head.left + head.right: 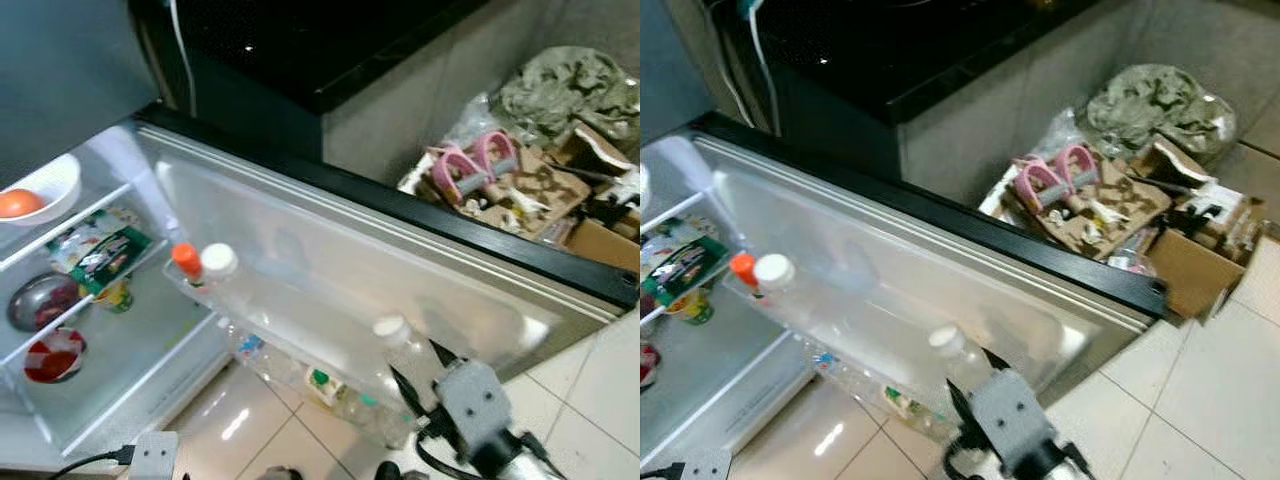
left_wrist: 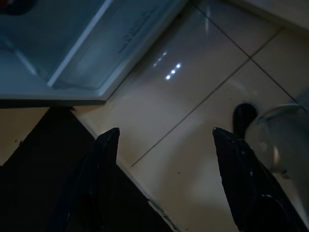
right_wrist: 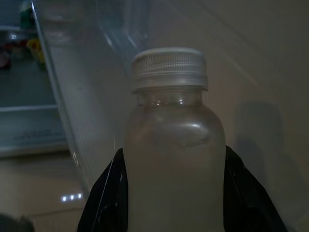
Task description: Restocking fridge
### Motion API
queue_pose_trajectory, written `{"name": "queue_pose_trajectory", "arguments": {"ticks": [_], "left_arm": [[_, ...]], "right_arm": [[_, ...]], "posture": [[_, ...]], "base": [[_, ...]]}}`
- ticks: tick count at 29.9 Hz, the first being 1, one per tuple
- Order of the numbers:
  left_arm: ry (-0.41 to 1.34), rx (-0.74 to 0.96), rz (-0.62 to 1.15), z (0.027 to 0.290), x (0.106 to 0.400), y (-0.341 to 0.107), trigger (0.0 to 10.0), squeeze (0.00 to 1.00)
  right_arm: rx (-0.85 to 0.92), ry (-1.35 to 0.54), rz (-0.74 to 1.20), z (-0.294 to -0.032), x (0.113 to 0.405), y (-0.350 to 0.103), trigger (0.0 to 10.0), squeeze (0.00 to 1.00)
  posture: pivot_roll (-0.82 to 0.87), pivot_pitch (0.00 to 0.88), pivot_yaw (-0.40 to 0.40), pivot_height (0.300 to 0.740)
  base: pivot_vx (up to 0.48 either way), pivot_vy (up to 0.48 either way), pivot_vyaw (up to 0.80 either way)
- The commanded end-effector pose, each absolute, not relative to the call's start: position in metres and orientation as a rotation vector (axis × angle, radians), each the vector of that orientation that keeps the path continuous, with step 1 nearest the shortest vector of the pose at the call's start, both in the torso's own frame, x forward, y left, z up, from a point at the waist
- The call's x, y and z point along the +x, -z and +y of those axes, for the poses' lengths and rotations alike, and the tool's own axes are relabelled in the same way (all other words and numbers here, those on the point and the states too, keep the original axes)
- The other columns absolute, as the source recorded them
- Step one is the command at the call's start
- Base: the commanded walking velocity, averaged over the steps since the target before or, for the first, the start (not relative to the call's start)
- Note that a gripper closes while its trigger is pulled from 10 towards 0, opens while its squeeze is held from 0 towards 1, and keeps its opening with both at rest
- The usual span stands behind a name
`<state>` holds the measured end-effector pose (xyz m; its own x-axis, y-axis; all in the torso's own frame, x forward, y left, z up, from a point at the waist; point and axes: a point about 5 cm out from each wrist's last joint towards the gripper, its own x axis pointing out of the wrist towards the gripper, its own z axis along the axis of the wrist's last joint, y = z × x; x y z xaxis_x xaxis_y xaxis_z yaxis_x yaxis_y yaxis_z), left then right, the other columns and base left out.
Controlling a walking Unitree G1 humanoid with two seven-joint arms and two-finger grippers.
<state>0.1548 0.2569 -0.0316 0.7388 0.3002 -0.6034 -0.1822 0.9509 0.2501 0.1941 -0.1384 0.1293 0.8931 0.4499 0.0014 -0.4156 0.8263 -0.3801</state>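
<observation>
Fridge door (image 1: 330,270) swung wide, door shelf (image 1: 300,345) along its inner face. Right gripper (image 3: 176,193) clenched on clear white-capped bottle (image 1: 405,350), held upright just beside that shelf's outer end. Left gripper (image 2: 166,159) released, idle above floor tiles below the door. Likely risks: bottle base clipping shelf rail on lowering, tipping outward; smooth plastic sliding through fingers.

Floor: glossy pale tiles (image 1: 1200,390), light reflecting.
Counter: black top (image 1: 330,50), grey side.
Corner: cardboard clutter (image 1: 1110,215).
</observation>
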Motion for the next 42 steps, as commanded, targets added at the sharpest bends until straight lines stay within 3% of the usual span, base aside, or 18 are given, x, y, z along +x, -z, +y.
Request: {"name": "queue_pose_trajectory", "arguments": {"ticks": [1,7,9,16,19,21,23,28,34,42], "left_arm": [[-0.266,0.201,0.741,0.263,0.143,0.038,10.0,0.00],[-0.258,0.201,0.742,0.260,0.144,0.039,10.0,0.00],[-0.255,0.202,0.741,0.260,0.145,0.038,10.0,0.00],[-0.254,0.204,0.736,0.261,0.148,0.037,10.0,0.00],[-0.255,0.210,0.731,0.264,0.150,0.035,10.0,0.00],[-0.255,0.210,0.731,0.264,0.150,0.035,10.0,0.00],[-0.256,0.212,0.727,0.264,0.152,0.034,10.0,0.00],[-0.253,0.207,0.728,0.261,0.153,0.036,10.0,0.00],[-0.248,0.205,0.724,0.260,0.156,0.035,10.0,0.00],[-0.251,0.207,0.721,0.261,0.156,0.035,10.0,0.00]], "right_arm": [[-0.416,-0.391,0.011,-0.164,0.187,-0.118,10.0,0.00],[-0.389,-0.344,-0.016,-0.162,0.202,-0.123,10.0,0.00],[-0.332,-0.286,-0.065,-0.154,0.225,-0.132,10.0,0.00],[-0.284,-0.244,-0.128,-0.145,0.250,-0.146,10.0,0.00],[-0.237,-0.210,-0.219,-0.134,0.281,-0.169,10.0,0.00],[-0.237,-0.210,-0.219,-0.134,0.281,-0.169,10.0,0.00],[-0.212,-0.218,-0.273,-0.127,0.295,-0.186,10.0,0.00],[-0.154,-0.407,-0.315,-0.094,0.300,-0.204,10.0,0.00],[-0.164,-0.483,-0.270,-0.061,0.310,-0.196,10.0,0.00],[-0.157,-0.421,-0.227,-0.034,0.325,-0.189,10.0,0.00]], "posture": [[-0.05,0.302,0.004,0.710],[-0.05,0.304,0.012,0.710],[-0.04,0.297,0.024,0.710],[-0.04,0.294,0.030,0.710],[-0.03,0.285,0.042,0.710],[-0.03,0.285,0.042,0.710],[-0.03,0.284,0.040,0.710],[-0.03,0.284,0.044,0.710],[-0.02,0.282,0.049,0.710],[-0.01,0.284,0.049,0.710]], "base": [[0.000,0.000,0.00],[0.000,0.000,0.00],[0.000,0.000,0.00],[0.000,0.000,0.00],[0.000,0.000,0.00],[0.000,0.000,0.00],[0.000,0.000,0.00],[0.000,0.000,0.00],[0.000,0.000,0.00],[0.000,0.000,0.00]]}}
